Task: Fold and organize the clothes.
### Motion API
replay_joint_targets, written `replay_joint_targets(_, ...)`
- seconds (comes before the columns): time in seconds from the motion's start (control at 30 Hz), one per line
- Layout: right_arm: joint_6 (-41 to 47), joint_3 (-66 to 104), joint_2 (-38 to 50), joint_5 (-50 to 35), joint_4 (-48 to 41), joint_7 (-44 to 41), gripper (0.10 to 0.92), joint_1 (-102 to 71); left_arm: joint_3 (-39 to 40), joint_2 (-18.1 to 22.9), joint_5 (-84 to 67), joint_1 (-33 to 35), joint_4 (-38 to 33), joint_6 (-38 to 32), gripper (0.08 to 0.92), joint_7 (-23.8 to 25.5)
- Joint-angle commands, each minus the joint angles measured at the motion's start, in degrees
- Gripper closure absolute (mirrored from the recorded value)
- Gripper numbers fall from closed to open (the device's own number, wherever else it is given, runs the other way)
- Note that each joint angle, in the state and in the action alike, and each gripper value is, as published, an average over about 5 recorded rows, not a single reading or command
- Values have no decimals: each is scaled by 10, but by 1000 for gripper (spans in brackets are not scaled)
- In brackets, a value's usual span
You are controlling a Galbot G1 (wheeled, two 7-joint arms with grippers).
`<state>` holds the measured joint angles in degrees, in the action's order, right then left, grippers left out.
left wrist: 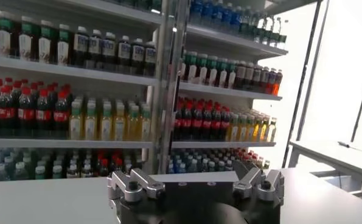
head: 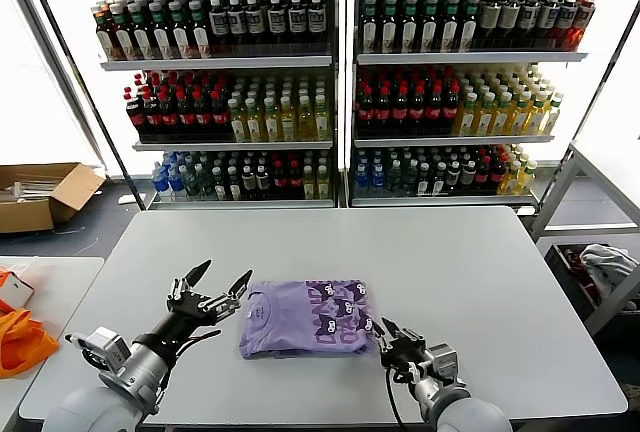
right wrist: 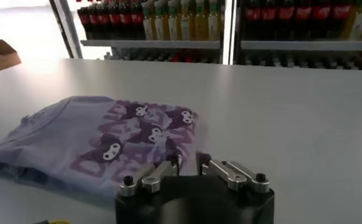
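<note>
The lavender T-shirt [head: 305,317] lies folded into a flat rectangle on the grey table [head: 450,252], near the front edge, with its printed figures facing up on its right half. It also shows in the right wrist view [right wrist: 101,137]. My left gripper [head: 220,277] is open wide and empty, raised just left of the shirt; the left wrist view [left wrist: 193,182] looks over the table at the shelves. My right gripper [head: 381,330] sits low at the shirt's front right corner, its jaws a little apart [right wrist: 188,163], holding nothing that I can see.
Shelves of bottles [head: 330,82] stand behind the table. A cardboard box [head: 40,192] lies on the floor at far left. An orange cloth [head: 20,337] lies on a side table at left. A grey-white bundle of cloth [head: 605,267] sits in a bin at right.
</note>
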<state>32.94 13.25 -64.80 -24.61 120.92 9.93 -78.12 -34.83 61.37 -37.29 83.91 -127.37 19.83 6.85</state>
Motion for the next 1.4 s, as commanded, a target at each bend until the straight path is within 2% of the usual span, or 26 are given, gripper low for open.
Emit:
replay_joint_targets(0.03, -30, 44, -6, 32, 50, 15, 670, -59, -9, -1, -3, 12, -10, -1, 177, 2)
replay_joint_targets(0.17, -57, -22, -42, 25, 38, 41, 558, 26, -15, -1, -2, 13, -17, -1, 177, 3)
replay_joint_targets(0.33, -65, -161, -85, 31, -32, 46, 411, 147, -21, -3, -1, 13, -19, 0, 177, 2)
replay_joint_targets(0.57, -39, -290, -101, 24, -161, -27, 230, 282, -38, -3, -8, 26, -17, 0, 177, 2)
replay_joint_targets(0.77, 0, -323, -126, 25, -245, 62, 203, 318, -58, 4, -11, 37, -12, -3, 177, 3)
replay_joint_targets(0.97, 2, -327, -126, 41, -277, 107, 202, 307, -64, 6, -14, 42, -4, -6, 177, 3)
replay_joint_targets(1.17, -6, -313, -117, 2, -243, 88, 203, 295, -44, 18, -8, 34, 0, -5, 177, 2)
replay_joint_targets(1.4, -69, -264, -100, -25, -141, 78, 203, 270, -38, 18, -4, 33, -6, -4, 177, 2)
